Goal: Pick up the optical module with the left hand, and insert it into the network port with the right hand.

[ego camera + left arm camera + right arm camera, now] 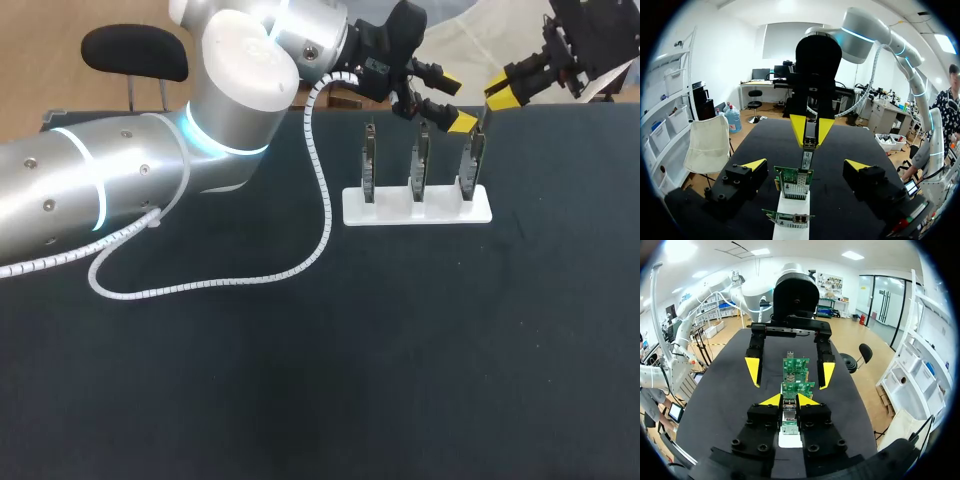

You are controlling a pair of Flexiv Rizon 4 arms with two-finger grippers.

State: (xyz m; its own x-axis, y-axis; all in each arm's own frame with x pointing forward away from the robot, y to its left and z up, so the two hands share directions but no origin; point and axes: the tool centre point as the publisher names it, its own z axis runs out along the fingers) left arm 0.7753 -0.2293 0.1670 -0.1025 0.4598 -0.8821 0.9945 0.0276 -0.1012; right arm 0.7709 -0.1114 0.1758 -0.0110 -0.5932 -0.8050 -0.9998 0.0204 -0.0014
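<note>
A white stand point(417, 207) holds three upright network cards. My right gripper point(500, 90) hangs over the rightmost card point(472, 165), shut on the slim silver optical module point(808, 145). The module's lower end meets that card's port point(805, 162); how deep it sits I cannot tell. In the right wrist view the module point(789, 414) is pinched between the right gripper's point(789, 400) yellow tips, above the cards point(796, 369). My left gripper point(455, 103) stands open just behind the stand, holding nothing. Its fingers point(752, 166) flank the row of cards without touching them.
The stand point(791, 212) sits at the far middle of the black table point(350, 350). My left arm's white coiled cable point(322, 190) hangs down to the cloth left of the stand. The large left arm body covers the table's far left.
</note>
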